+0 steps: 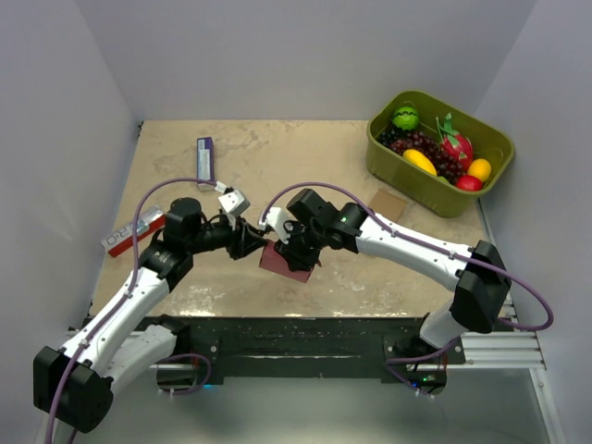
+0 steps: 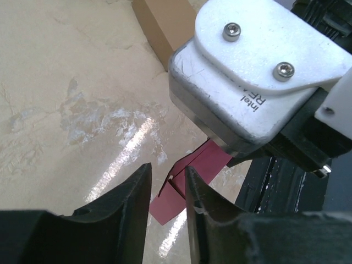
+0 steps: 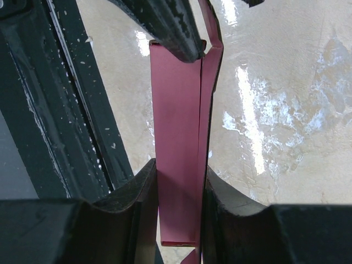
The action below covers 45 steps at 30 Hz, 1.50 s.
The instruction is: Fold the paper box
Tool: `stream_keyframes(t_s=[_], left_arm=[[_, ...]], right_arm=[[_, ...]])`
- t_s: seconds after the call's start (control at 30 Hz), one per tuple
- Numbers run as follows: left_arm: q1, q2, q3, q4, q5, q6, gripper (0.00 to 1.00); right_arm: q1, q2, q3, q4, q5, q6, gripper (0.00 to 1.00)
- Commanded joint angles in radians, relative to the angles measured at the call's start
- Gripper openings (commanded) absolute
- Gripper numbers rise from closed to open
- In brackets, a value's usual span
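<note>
The paper box (image 1: 282, 262) is a pink-red card packet held well above the table between both arms. My right gripper (image 3: 180, 165) is shut on the paper box (image 3: 176, 110), one finger pressed on each long side. My left gripper (image 2: 168, 168) comes in from the left, its jaws narrow but still apart. One end flap of the paper box (image 2: 214, 159) lies between and beyond the left fingertips. In the right wrist view, a left finger (image 3: 170, 27) touches the box's far end beside a raised flap. From above, the left gripper (image 1: 254, 242) and right gripper (image 1: 294, 248) nearly meet.
An olive bin (image 1: 416, 190) of toy fruit stands at the back right, with a brown card piece (image 1: 388, 203) beside it. A red-and-white packet (image 1: 129, 236) and a purple-white packet (image 1: 205, 159) lie at the left. The black base frame (image 1: 296, 338) runs along the near edge.
</note>
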Motion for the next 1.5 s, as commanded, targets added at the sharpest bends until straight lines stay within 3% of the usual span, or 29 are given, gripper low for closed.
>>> stream_keyframes(t_s=[0.0, 0.23, 0.4, 0.87, 1.13, 1.47], left_arm=[[-0.013, 0.000, 0.002, 0.031, 0.007, 0.016, 0.31], [-0.031, 0.004, -0.003, 0.023, 0.000, 0.017, 0.10], [-0.048, 0.004, -0.007, 0.027, -0.013, 0.003, 0.00], [-0.135, -0.017, -0.044, 0.055, -0.262, -0.181, 0.00], [-0.207, -0.074, -0.214, 0.259, -0.425, -0.331, 0.00], [-0.241, -0.043, -0.367, 0.475, -0.470, -0.368, 0.00]], right_arm=[[-0.004, -0.021, -0.001, 0.006, -0.023, 0.006, 0.18], [-0.004, -0.024, -0.004, 0.017, -0.001, 0.009, 0.16], [-0.004, -0.024, -0.007, 0.023, 0.021, 0.015, 0.16], [-0.002, -0.035, -0.034, 0.095, 0.144, 0.069, 0.17], [-0.002, 0.024, -0.074, 0.146, 0.199, 0.129, 0.17], [-0.001, 0.053, -0.146, 0.244, 0.259, 0.161, 0.17]])
